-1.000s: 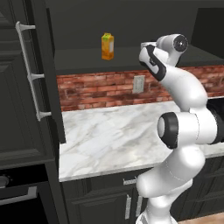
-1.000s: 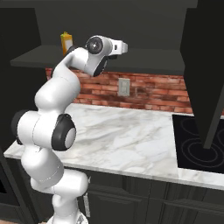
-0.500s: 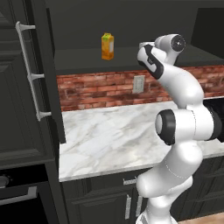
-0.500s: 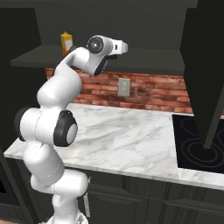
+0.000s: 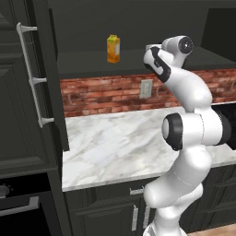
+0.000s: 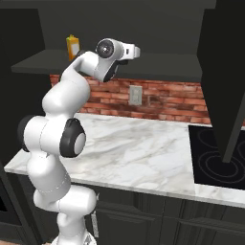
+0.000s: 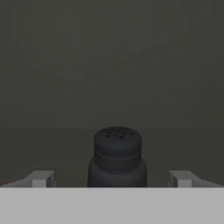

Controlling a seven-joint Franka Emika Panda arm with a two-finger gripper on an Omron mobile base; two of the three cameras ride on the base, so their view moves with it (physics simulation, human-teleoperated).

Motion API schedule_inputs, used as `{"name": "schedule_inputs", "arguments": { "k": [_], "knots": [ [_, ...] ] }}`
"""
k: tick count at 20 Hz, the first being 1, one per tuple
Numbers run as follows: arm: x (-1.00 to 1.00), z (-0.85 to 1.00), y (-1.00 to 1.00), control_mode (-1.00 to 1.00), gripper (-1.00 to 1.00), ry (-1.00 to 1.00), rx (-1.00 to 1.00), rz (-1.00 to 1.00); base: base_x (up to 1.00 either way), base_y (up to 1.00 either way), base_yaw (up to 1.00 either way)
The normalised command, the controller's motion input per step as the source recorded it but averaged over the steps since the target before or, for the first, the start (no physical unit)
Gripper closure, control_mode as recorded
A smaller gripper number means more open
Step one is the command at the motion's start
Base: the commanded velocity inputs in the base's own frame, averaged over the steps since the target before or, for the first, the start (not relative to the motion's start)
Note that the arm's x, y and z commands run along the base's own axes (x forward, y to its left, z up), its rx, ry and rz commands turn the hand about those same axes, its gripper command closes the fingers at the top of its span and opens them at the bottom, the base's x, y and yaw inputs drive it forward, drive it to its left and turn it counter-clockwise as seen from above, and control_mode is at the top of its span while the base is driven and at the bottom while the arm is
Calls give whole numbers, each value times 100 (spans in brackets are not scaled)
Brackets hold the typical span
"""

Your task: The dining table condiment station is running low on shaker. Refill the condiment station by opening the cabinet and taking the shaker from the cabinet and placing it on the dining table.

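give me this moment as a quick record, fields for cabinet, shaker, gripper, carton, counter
cabinet: door swung open, shelf exposed
shaker: black shaker upright on the cabinet shelf, centred between the fingertips in the hand view, untouched
gripper: gripper open wide, level with the shaker, one fingertip on each side, gaps on both sides
carton: orange-yellow carton upright on the same shelf, to the left of the arm in the left base view
counter: marble counter below, backed by red brick
task stage: shaker not yet gripped
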Motion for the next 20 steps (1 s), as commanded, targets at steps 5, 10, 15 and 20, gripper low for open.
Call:
{"name": "schedule_inputs", "arguments": {
  "k": [5,10,15,20],
  "knots": [
    [10,-7,0,-100,-100,0,0,0,0,0,0],
    [4,-7,0,-100,100,1,0,0,0,0,0],
    [8,-3,0,-100,100,1,0,0,0,0,0],
    [19,0,0,-100,100,2,0,0,0,0,0]
  ]
}}
